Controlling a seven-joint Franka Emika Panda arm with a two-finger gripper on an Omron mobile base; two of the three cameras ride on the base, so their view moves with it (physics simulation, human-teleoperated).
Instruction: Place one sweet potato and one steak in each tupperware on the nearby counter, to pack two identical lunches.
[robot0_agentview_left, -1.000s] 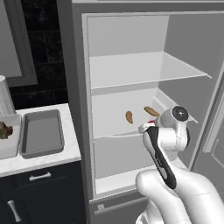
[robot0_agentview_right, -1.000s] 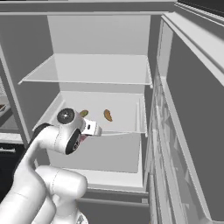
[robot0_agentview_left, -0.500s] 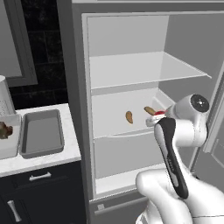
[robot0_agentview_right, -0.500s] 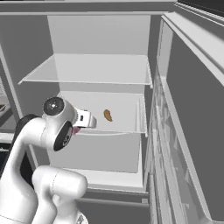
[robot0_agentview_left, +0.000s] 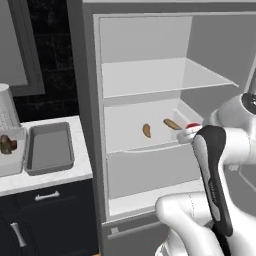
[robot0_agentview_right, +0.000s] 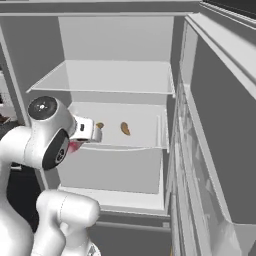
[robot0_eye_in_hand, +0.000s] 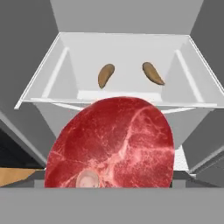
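My gripper (robot0_agentview_left: 186, 133) is shut on the bright red roundish steak (robot0_eye_in_hand: 113, 144), just in front of the open fridge's middle shelf; the steak hides the fingertips in the hand view. A red edge of the steak (robot0_agentview_right: 74, 146) shows under the hand. Two orange-brown sweet potatoes (robot0_eye_in_hand: 105, 75) (robot0_eye_in_hand: 153, 73) lie side by side on that shelf, beyond the gripper. On the counter (robot0_agentview_left: 47, 177) at the left stand the darker grey tupperware (robot0_agentview_left: 49, 147), with nothing in it, and the lighter tupperware (robot0_agentview_left: 14, 161) with the dark brown steak (robot0_agentview_left: 6, 144) in it.
The fridge (robot0_agentview_left: 150, 100) stands open, with a bare upper shelf (robot0_agentview_left: 155, 75) and its door (robot0_agentview_right: 215, 150) swung out to the right. A white ribbed container (robot0_agentview_left: 6, 107) stands behind the trays. Dark navy cabinets (robot0_agentview_left: 45, 215) lie under the counter.
The hand has drawn back out of the fridge shelf with the red steak in it, rising a little. The sweet potatoes stayed in place.
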